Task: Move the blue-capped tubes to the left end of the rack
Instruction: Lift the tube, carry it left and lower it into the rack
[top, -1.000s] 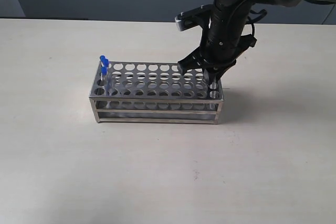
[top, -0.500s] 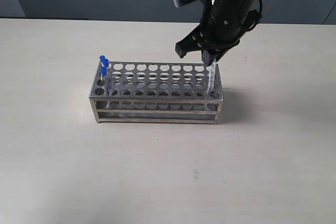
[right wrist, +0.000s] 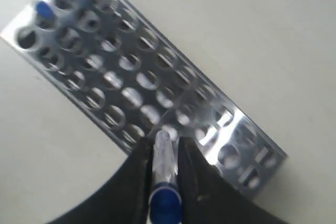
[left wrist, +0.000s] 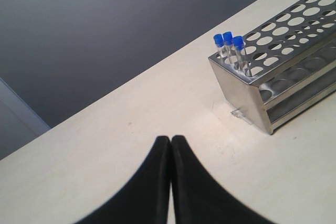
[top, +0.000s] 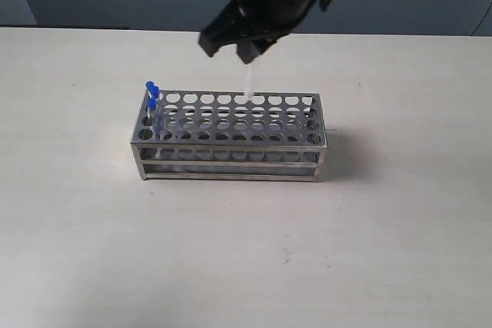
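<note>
Carry step: right gripper (top: 231, 48) pinches tube (top: 249, 81), top centre, over rack (top: 231, 148). Next: lower into hole beside three tubes (top: 152, 99), left end. Idle left gripper (left wrist: 170, 150) pressed together.

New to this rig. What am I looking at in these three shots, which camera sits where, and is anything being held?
It is a two-armed robot working at a table. One picture comes from a camera off the arms; the other two look out from each wrist. On the table stands a metal rack with three blue-capped tubes at its left end. The right hand holds a fourth tube by its capped end, above the rack. The left hand is shut, empty, and apart from the rack.
</note>
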Robot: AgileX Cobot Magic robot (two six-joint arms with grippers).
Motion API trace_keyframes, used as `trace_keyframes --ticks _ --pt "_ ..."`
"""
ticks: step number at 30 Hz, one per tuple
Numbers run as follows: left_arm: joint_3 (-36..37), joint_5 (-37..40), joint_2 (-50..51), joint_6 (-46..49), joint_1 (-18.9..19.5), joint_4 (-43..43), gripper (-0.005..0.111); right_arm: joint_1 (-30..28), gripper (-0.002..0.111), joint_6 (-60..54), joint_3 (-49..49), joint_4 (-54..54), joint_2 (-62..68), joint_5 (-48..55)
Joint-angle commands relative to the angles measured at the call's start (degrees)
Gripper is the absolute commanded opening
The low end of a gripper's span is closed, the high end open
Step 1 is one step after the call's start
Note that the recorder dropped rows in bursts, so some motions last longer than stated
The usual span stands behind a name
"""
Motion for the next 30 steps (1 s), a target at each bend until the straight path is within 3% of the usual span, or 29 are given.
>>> trace_keyframes --ticks 1,9,16,30 --pt "-0.3 -0.3 0.2 -0.3 -0.2 -0.2 0.001 2.7 0.0 -5.8 -6.9 7.6 4.6 1.1" --pt "-0.3 -0.4 0.2 -0.3 -0.2 0.0 0.001 7.2 0.0 -8.5 -19.2 8.8 15.1 5.3" --pt "-0.3 -0.4 0.2 -0.3 -0.2 0.0 0.001 7.7 0.0 -8.9 -26.0 9.4 20.6 6.3" --pt "-0.3 -0.4 0.2 -0.3 -0.2 0.0 0.001 7.7 0.0 -9.6 -28.1 11.6 25.7 7.6"
